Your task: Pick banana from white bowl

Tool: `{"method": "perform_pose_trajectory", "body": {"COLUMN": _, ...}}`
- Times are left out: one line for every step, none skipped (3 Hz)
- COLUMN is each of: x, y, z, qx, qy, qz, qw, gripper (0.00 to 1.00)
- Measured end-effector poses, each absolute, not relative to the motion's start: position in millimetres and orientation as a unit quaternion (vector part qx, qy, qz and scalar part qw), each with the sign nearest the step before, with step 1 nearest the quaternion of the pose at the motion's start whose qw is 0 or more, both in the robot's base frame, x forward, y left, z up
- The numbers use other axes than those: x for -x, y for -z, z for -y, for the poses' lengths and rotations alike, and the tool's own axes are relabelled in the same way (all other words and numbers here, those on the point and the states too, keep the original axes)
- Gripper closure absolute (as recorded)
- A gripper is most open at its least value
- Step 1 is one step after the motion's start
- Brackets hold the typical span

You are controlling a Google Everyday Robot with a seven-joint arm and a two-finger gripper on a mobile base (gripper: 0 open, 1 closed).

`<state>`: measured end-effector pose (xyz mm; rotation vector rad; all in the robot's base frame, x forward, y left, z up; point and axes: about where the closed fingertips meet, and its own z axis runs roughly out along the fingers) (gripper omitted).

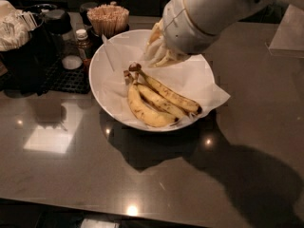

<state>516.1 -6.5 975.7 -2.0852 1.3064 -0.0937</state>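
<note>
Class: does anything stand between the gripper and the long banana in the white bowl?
Nothing visible. The gripper hangs above the stem end of the banana in the white bowl; two plumper bananas lie beside it, not over it.

The arm (213, 13) is a thick, smooth white cylinder, ringed near its end by thin seams and a wider rounded collar. A small dark dot marks its upper part. The gripper (158, 51), pale cream-yellow and ridged, hangs over the white bowl.
</note>
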Motion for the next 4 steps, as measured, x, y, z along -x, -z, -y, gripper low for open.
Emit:
{"method": "perform_pose_trajectory", "body": {"x": -545.4, "y": -939.8, "z": -10.2, "qx": 0.788, "qy": -0.005, "qz": -0.541, "qw": 0.295, "gripper": 1.00}}
{"method": "perform_pose_trajectory", "body": {"x": -569.0, "y": -919.5, "z": -14.0, "qx": 0.755, "qy": -0.054, "qz": -0.587, "qw": 0.287, "gripper": 1.00}}
{"method": "perform_pose_trajectory", "body": {"x": -571.0, "y": -916.7, "z": -14.5, "qx": 0.751, "qy": -0.058, "qz": -0.592, "qw": 0.286, "gripper": 0.91}}
{"method": "perform_pose_trajectory", "body": {"x": -568.7, "y": -915.5, "z": -14.4, "qx": 0.749, "qy": -0.071, "qz": -0.589, "qw": 0.296, "gripper": 0.72}}
